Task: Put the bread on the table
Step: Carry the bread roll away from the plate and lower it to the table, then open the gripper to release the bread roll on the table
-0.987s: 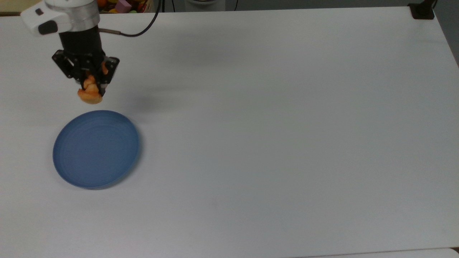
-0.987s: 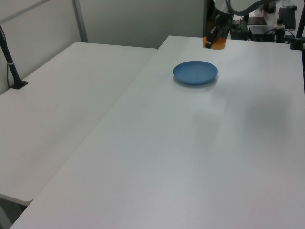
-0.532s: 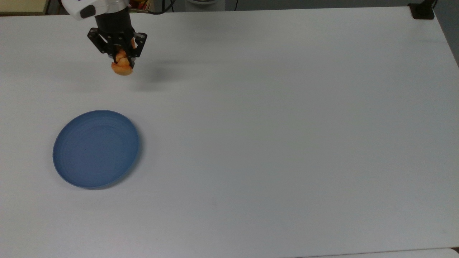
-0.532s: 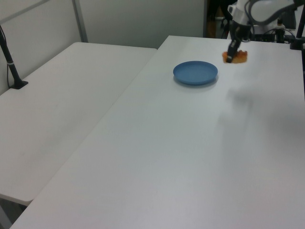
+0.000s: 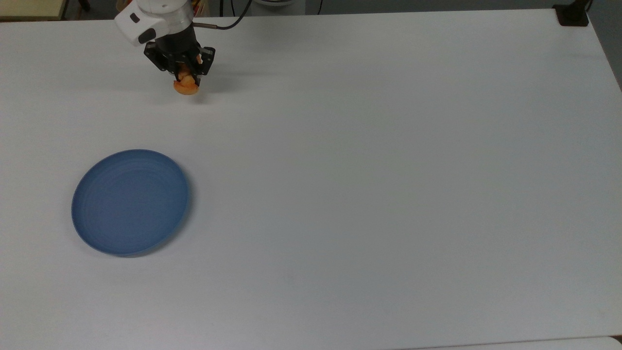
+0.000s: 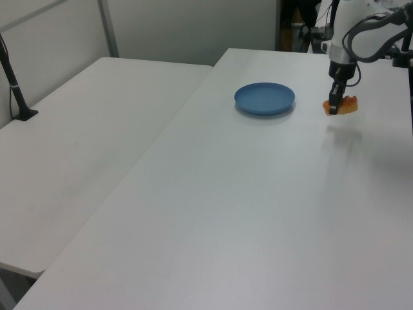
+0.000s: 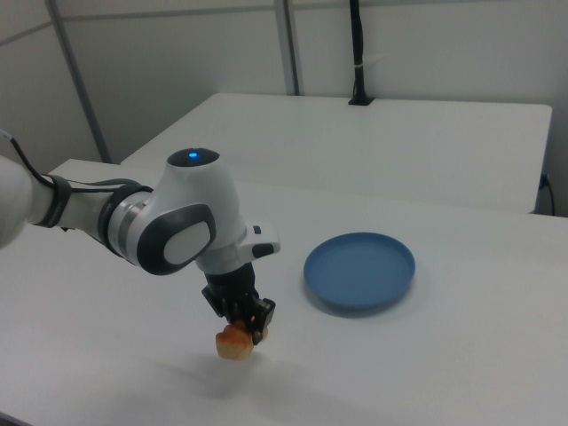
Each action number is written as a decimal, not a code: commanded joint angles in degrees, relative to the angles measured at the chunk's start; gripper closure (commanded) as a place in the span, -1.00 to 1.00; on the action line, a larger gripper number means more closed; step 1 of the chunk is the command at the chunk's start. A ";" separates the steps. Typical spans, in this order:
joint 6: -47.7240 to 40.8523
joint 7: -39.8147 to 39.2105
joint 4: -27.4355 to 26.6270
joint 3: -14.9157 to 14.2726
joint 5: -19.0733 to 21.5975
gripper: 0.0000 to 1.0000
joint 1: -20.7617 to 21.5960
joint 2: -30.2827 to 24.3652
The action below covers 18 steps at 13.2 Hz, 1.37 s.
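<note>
Above the white table [image 5: 388,194], well apart from the blue plate [image 5: 130,202], the gripper [image 5: 187,83] pinches the bread [image 5: 186,87] just over the surface; lowering and release appear to be what remains.

White rounded arm [image 7: 182,226] with grey joint panels, blue light, black cable, black gripper [image 7: 241,318].

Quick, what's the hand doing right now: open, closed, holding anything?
Hand: closed on the bread, held just above the table, away from the blue plate.
</note>
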 commanded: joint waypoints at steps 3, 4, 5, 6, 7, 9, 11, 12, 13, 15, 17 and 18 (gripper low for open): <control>-0.68 -0.84 -2.50 -0.27 -1.76 0.29 -0.50 0.90; -1.90 -0.84 -2.59 -0.27 -1.76 0.27 -0.67 1.08; -2.87 -0.84 -2.59 -0.36 -1.93 0.17 -0.76 1.08; -3.66 -0.84 -2.59 -0.27 -2.45 0.13 -0.93 1.08; -4.46 -0.84 -2.50 -0.27 -3.42 0.07 -1.11 1.08; -5.95 -0.84 -2.41 -0.27 -5.35 -0.08 -1.46 1.17; -6.13 -0.75 -2.41 -0.36 -5.80 -1.00 -1.81 1.60; -6.22 -0.75 -2.24 -0.27 -5.80 -1.00 -1.81 1.61; -6.57 -0.75 -2.15 -0.36 -5.80 -1.00 -1.90 1.61; -8.41 -0.75 -1.80 -0.27 -5.80 -1.00 -1.90 1.26; -10.43 -0.67 -0.22 -0.36 -5.80 -1.00 -1.90 0.82; -12.53 -0.49 3.18 -0.27 -5.80 -1.00 -1.73 0.90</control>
